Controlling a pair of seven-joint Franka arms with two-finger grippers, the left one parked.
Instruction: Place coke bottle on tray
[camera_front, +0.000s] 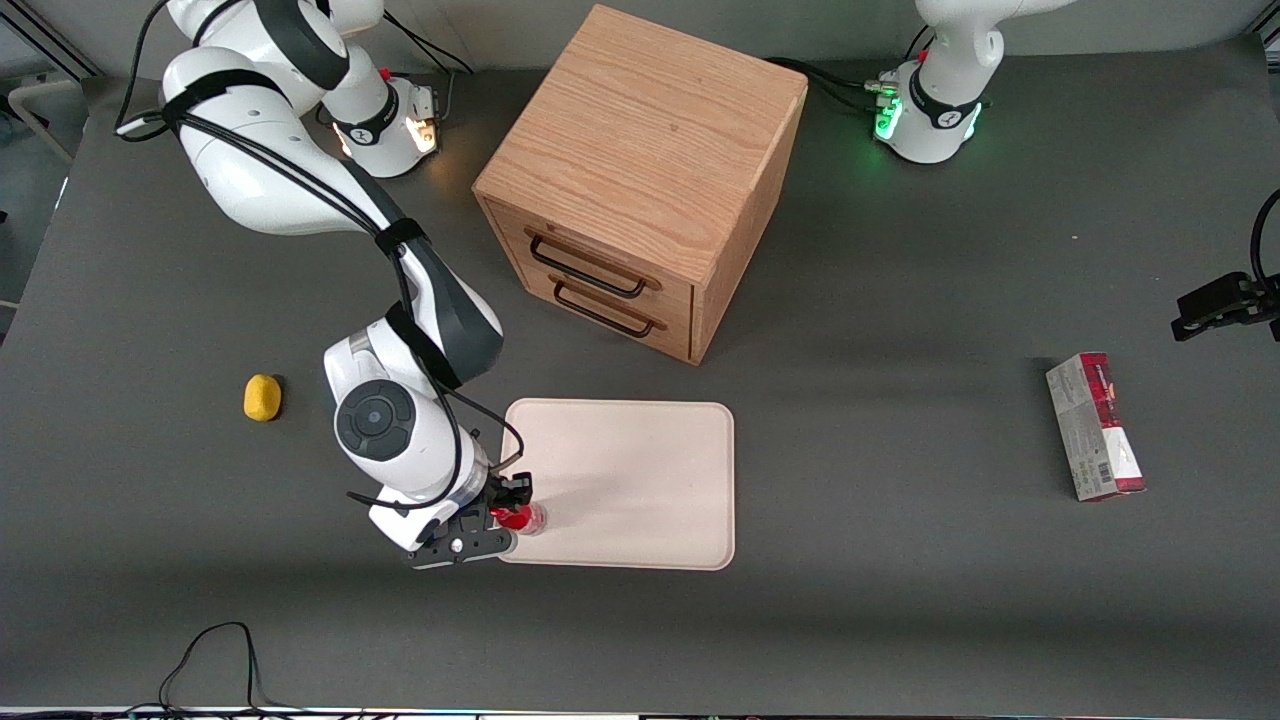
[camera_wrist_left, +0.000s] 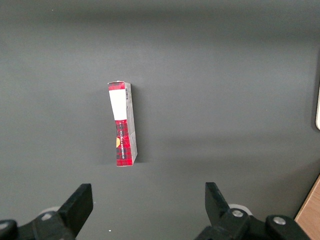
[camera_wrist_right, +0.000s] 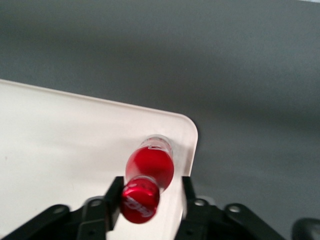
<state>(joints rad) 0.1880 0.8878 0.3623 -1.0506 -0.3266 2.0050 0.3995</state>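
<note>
The coke bottle (camera_front: 522, 517) is small and red with a red cap. It stands on the cream-white tray (camera_front: 640, 470), at the tray's corner nearest the front camera toward the working arm's end. My right gripper (camera_front: 508, 512) is directly over it. In the right wrist view the bottle (camera_wrist_right: 149, 172) rises toward the camera from the tray (camera_wrist_right: 60, 130), close to the rounded corner. The gripper (camera_wrist_right: 151, 192) is open, with one finger on each side of the cap. One finger is at the cap and the other stands clear of it by a gap.
A wooden drawer box (camera_front: 640, 180) stands farther from the front camera than the tray. A yellow lump (camera_front: 262, 397) lies toward the working arm's end. A red-and-grey carton (camera_front: 1095, 427) lies toward the parked arm's end and also shows in the left wrist view (camera_wrist_left: 122, 124).
</note>
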